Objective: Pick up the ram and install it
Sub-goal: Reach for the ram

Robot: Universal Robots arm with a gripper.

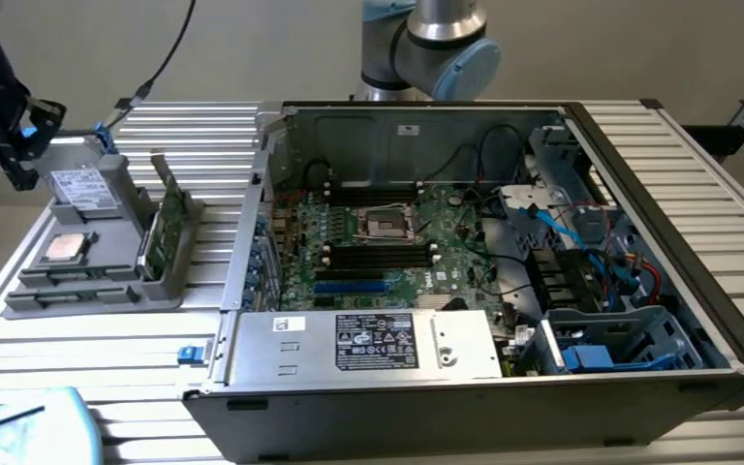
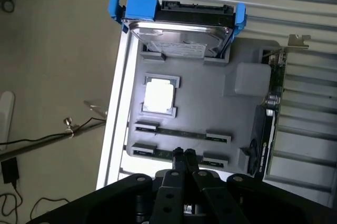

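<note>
The gripper (image 2: 184,154), clenched on nothing, hung over the grey tray (image 2: 210,108) at the exterior view's left, where the ram (image 2: 181,133) rested in its cradle, so a clean pick would likely have needed the jaws opened, centred across the stick and lowered squarely.

No legible text; black label (image 1: 376,341) on the power supply (image 1: 463,351) unreadable
</note>
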